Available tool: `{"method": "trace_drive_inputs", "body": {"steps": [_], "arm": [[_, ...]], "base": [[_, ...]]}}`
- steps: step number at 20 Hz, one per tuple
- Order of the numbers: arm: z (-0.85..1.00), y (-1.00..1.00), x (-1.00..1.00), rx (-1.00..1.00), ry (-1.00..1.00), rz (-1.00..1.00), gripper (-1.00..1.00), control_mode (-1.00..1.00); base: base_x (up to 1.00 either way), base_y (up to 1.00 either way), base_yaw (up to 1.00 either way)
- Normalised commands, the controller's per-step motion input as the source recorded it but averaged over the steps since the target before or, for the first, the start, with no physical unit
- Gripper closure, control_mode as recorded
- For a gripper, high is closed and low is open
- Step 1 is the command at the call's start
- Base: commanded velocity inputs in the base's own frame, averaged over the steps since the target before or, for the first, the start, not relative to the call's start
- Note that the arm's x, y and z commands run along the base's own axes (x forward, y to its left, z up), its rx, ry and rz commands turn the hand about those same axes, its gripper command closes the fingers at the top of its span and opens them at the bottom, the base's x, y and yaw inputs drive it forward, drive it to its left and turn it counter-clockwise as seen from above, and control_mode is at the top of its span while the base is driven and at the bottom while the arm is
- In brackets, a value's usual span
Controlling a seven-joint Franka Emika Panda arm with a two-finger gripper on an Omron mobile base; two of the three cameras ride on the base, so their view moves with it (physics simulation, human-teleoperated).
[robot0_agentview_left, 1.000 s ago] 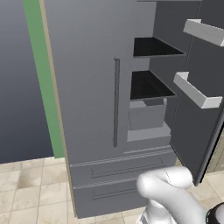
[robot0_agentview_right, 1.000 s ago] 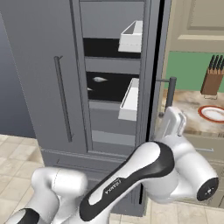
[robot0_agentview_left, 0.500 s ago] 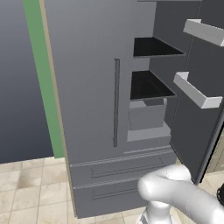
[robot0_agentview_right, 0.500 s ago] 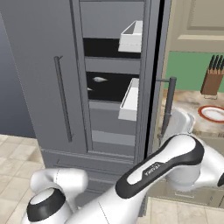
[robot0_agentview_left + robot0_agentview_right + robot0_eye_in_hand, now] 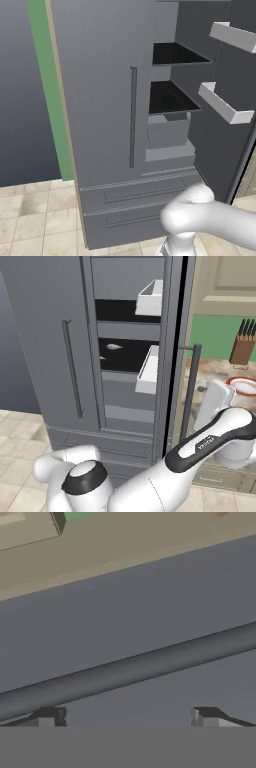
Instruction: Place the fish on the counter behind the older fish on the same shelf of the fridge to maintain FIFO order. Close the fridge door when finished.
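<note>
The grey fridge (image 5: pixel 100 100) has its left door shut and its right door (image 5: pixel 225 145) swung open. On the middle black shelf (image 5: pixel 127 358) lies a small silvery fish (image 5: pixel 114 347), and a second pale sliver (image 5: pixel 102 357) lies nearer the front left. In the right base view my hand (image 5: pixel 215 401) is on the outer side of the open door, close to its long bar handle (image 5: pixel 190 391). In the hand view my gripper (image 5: pixel 126 716) is open, and the handle (image 5: pixel 130 672) runs across just ahead of the fingertips. The speckled counter (image 5: pixel 212 373) lies to the right.
White door bins (image 5: pixel 225 102) stick out from the open door's inner face. On the counter stand a knife block (image 5: pixel 243 346) and a red-rimmed plate (image 5: pixel 245 385). Two bottom drawers (image 5: pixel 135 200) sit low on the fridge. Tiled floor (image 5: pixel 35 220) lies to the left.
My arm has swung up and to the right, and the hand has shifted slightly right and down beside the door handle. The fridge door has not visibly moved.
</note>
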Motion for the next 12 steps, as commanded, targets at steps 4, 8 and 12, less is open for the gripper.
{"method": "trace_drive_inputs", "body": {"steps": [4,8,12], "arm": [[-0.14,0.0,0.74,0.0,0.01,0.11,-1.0,-1.0],[0.0,0.0,0.64,0.0,0.0,0.18,-1.0,-1.0],[0.0,0.17,0.16,0.0,0.0,0.2,-1.0,-1.0]], "base": [[0.0,0.0,0.0],[0.0,0.0,0.0],[0.0,0.0,0.0]]}}
